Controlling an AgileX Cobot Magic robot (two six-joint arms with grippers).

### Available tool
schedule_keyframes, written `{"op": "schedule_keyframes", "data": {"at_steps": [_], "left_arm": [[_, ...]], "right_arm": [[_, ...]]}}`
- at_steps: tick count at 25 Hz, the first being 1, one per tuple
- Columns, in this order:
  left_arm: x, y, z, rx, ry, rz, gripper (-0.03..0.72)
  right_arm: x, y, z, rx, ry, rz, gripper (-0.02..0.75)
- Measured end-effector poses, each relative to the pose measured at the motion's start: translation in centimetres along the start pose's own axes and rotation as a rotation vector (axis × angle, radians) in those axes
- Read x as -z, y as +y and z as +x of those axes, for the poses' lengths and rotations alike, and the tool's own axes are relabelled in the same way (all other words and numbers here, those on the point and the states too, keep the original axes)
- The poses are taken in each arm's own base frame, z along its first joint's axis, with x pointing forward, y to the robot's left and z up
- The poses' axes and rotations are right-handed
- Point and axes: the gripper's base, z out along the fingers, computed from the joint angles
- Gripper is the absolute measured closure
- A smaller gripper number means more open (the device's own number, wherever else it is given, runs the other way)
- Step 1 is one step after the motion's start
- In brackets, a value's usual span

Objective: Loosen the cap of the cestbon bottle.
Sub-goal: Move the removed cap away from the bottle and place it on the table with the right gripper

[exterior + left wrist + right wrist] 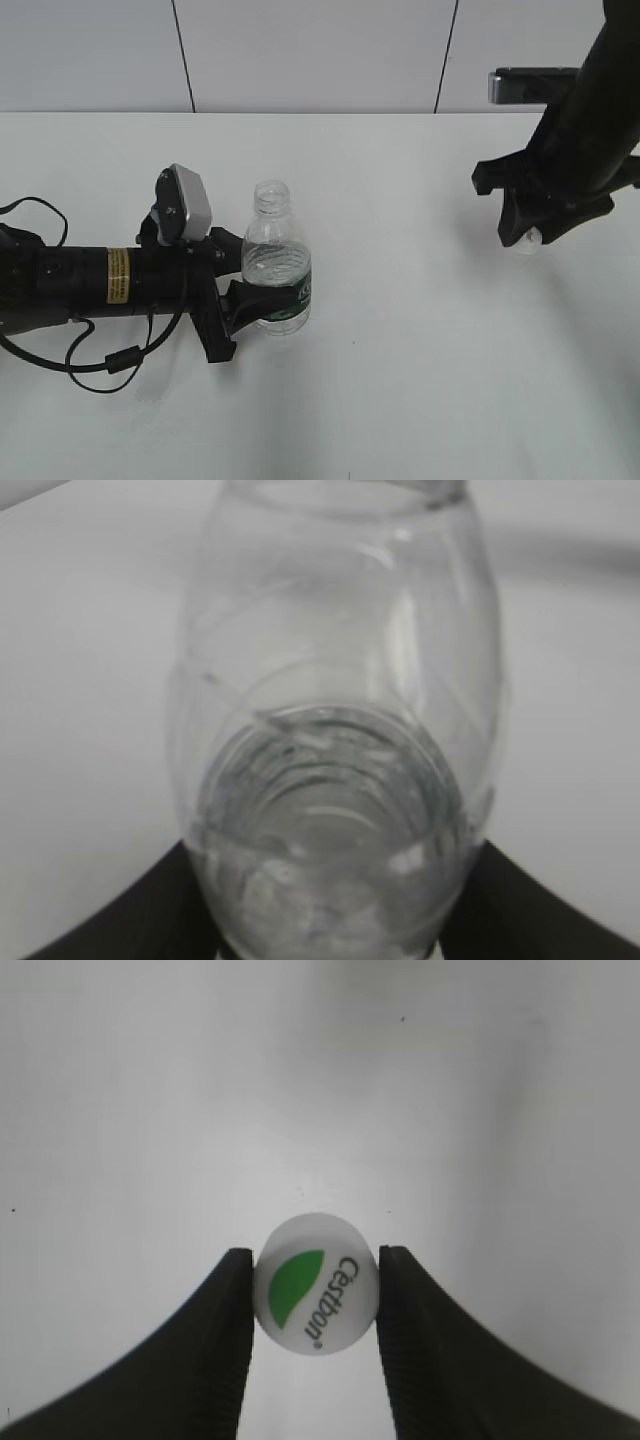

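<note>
The right claw point(315, 1305) pinches the cap point(316, 1298) between its two black fingers point(228, 1330), the green mark and printed name facing the wrist camera. In the outside view this claw point(527, 238) hangs above the white table point(430, 380) at the far right, the cap point(528, 243) showing as a pale spot at its tip. The left claw point(262, 292) is closed around the lower body of the bottle point(276, 258), which stands upright left of centre, its neck open and water inside. The two claws are well apart.
</note>
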Motion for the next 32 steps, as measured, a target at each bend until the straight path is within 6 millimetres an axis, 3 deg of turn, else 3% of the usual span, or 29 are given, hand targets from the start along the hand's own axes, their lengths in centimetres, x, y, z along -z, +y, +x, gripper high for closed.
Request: {"op": "schedule_keyframes", "data": {"at_steps": [5, 11, 24, 26, 32], "left_arm": [[0.0, 0.0, 0.0, 0.0, -0.001, 0.0, 0.326], [0.0, 0.0, 0.0, 0.0, -0.001, 0.0, 0.326], [0.0, 0.0, 0.0, 0.0, -0.001, 0.0, 0.326], [0.0, 0.0, 0.0, 0.0, -0.001, 0.0, 0.326], [0.0, 0.0, 0.0, 0.0, -0.001, 0.0, 0.327]], "right_arm": [[-2.9, -0.3, 1.5, -0.014, -0.029, -0.004, 0.441], [-5.8, -0.4, 1.8, -0.043, -0.081, -0.017, 0.441], [-9.2, -0.6, 1.0, -0.062, -0.107, -0.015, 0.431], [-9.2, -0.6, 1.0, -0.054, -0.107, -0.015, 0.392], [-9.2, -0.6, 1.0, -0.026, -0.107, -0.013, 0.154]]}}
